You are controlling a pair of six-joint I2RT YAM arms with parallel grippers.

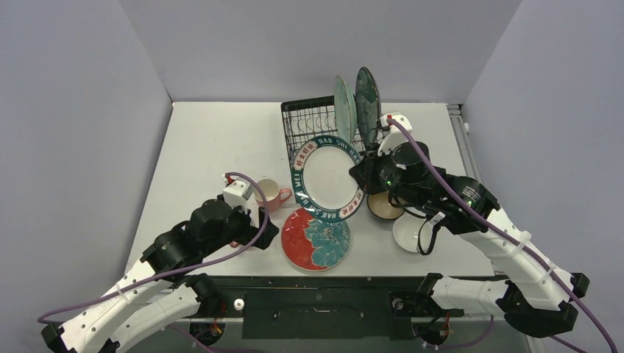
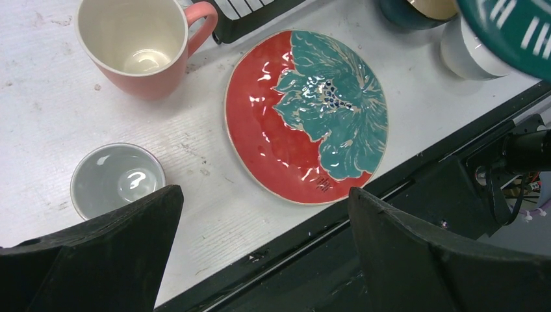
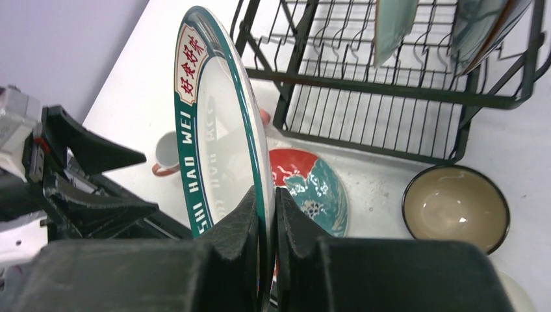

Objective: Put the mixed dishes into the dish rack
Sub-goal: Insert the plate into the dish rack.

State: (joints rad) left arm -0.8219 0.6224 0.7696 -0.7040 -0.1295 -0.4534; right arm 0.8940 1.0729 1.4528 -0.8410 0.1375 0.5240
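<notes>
- The white plate (image 1: 329,179), teal-rimmed, hangs on edge over the middle of the counter (image 1: 213,147), just before the dish rack (image 1: 309,121) at the far edge.
- The right gripper (image 3: 266,214) is clamped on its rim; the left gripper (image 2: 260,195) gapes empty over the near edge.
- Keep it upright, line its edge with a free slot beside the two racked plates (image 1: 344,99), and lower slowly.
- Rim lettering reads "HAO SHI HAO WEI", with red Chinese characters.
</notes>
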